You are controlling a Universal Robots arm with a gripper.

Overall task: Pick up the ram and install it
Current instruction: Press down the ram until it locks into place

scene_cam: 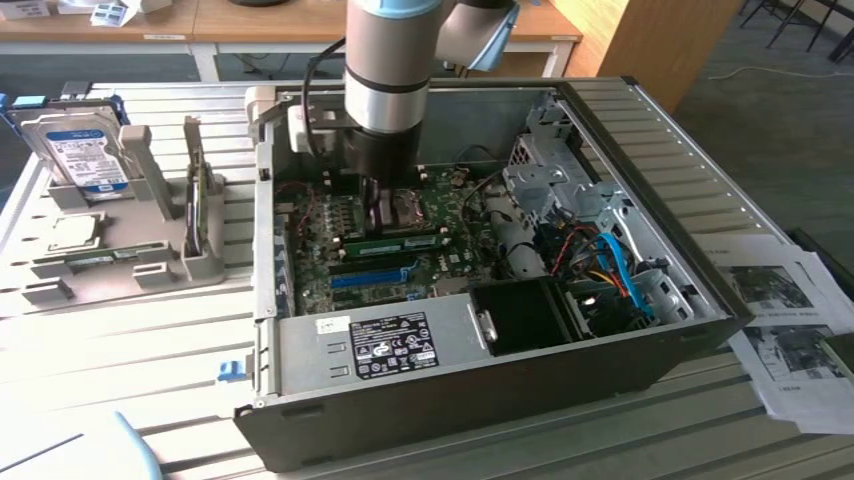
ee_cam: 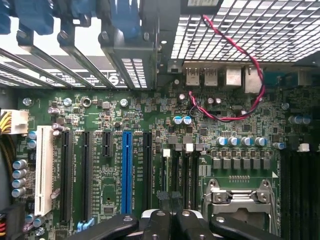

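The ram (scene_cam: 400,243) is a thin green stick with a pale label. It stands on edge across the motherboard (scene_cam: 320,270) inside the open computer case (scene_cam: 467,400). My gripper (scene_cam: 380,222) reaches straight down into the case and its fingers pinch the stick's top edge, nearer the end at the exterior view's left. In the wrist view the gripper (ee_cam: 172,222) is shut, its black fingers (ee_cam: 155,222) pressed close together just over the narrow dark slots beside the processor socket (ee_cam: 240,200). The long blue slot (ee_cam: 127,170) lies apart from the fingers.
Red and black wires (ee_cam: 235,55) loop over the board near the rear ports. The power supply (scene_cam: 387,345), a black fan shroud (scene_cam: 534,315) and blue cables (scene_cam: 621,275) crowd the case. A grey fixture (scene_cam: 120,260) with a hard drive (scene_cam: 80,150) stands at the exterior view's left, and papers (scene_cam: 787,320) lie at its right.
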